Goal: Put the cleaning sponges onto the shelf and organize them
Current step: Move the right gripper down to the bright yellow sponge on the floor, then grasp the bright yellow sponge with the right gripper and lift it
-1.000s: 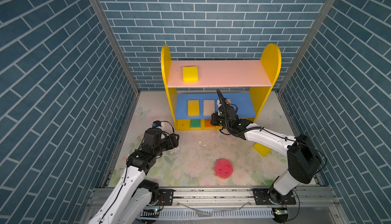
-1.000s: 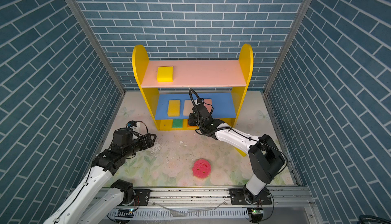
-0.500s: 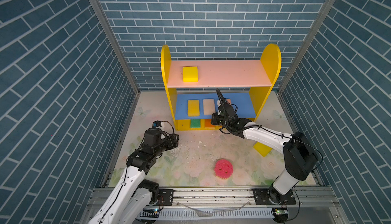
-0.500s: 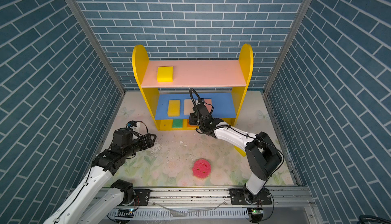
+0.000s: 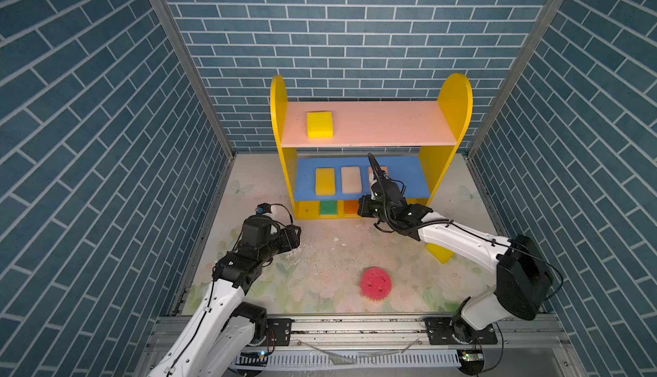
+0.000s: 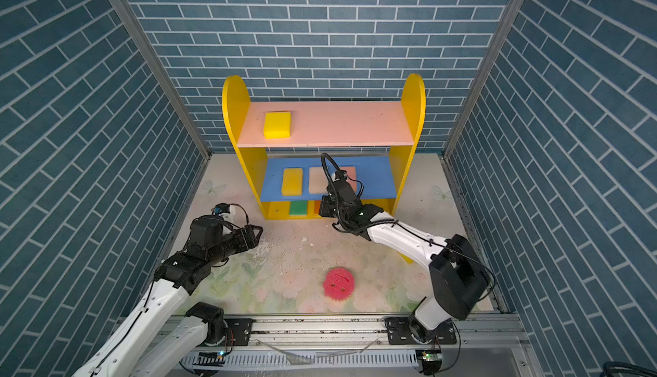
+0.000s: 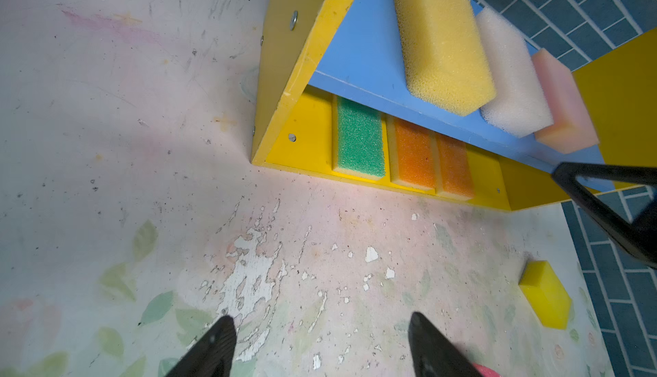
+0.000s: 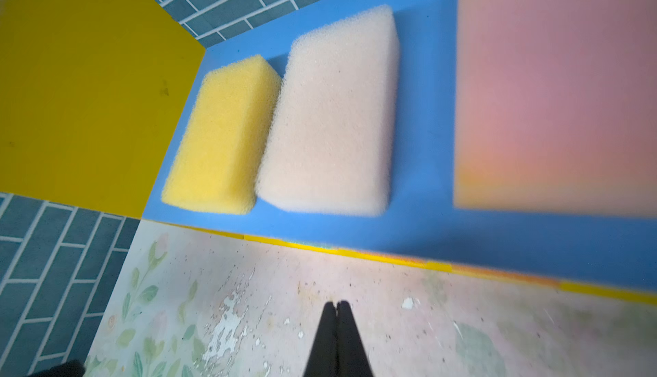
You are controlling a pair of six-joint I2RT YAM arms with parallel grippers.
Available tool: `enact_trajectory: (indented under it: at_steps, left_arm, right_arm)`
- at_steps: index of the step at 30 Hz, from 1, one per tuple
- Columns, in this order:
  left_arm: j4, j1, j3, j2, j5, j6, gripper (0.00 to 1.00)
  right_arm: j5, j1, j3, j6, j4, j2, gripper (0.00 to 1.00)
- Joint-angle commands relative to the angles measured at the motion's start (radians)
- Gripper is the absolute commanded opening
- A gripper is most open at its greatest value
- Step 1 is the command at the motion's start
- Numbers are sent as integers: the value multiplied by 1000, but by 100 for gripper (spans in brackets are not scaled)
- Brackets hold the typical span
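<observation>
Right tool [image 8: 337,308] pressed together, empty, just in front of the shelf [image 5: 453,108]. Left tool [image 7: 320,327] spread, empty, above the surface [image 5: 320,250]. Seven sponges [image 5: 320,125] shelved. Round pink sponge [image 5: 375,282] and yellow block [image 7: 545,293] lie on the surface.

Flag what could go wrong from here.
1. The right hand, shut, sits just in front of the blue board, near the pink sponge; a forward move could shove it askew.
2. The yellow floor sponge lies partly under the right arm; lowering could pin or sweep it.
</observation>
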Motion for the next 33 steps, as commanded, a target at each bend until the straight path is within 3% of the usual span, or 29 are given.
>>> enact_trajectory:
  at_steps: [1,5,8,13,20,29,33]
  left_arm:
    - [34,6,11,17,36,-9,78]
    - [96,6,-15,48,88,-27,75]
    - [137,6,-39,58,128,-43,66]
    - [197,3,-94,54,167,-84,64]
    - [210,2,-130,23,154,-90,64]
    - [175,2,-125,29,146,-86,69]
    - [182,1,-132,33,140,-94,70]
  right_arm:
    - [95,-6,-83,107,-200,-117,1]
    - [179,-40,-176,206,-385,-224,35]
    - [148,-125,-268,272,-450,-313,47]
    - [84,-305,-416,325,-501,-482,49]
    - [78,-523,-472,284,-632,-604,51]
    - [31,-702,-529,212,-531,-474,54]
    - [-38,-702,-569,204,-393,-389,42]
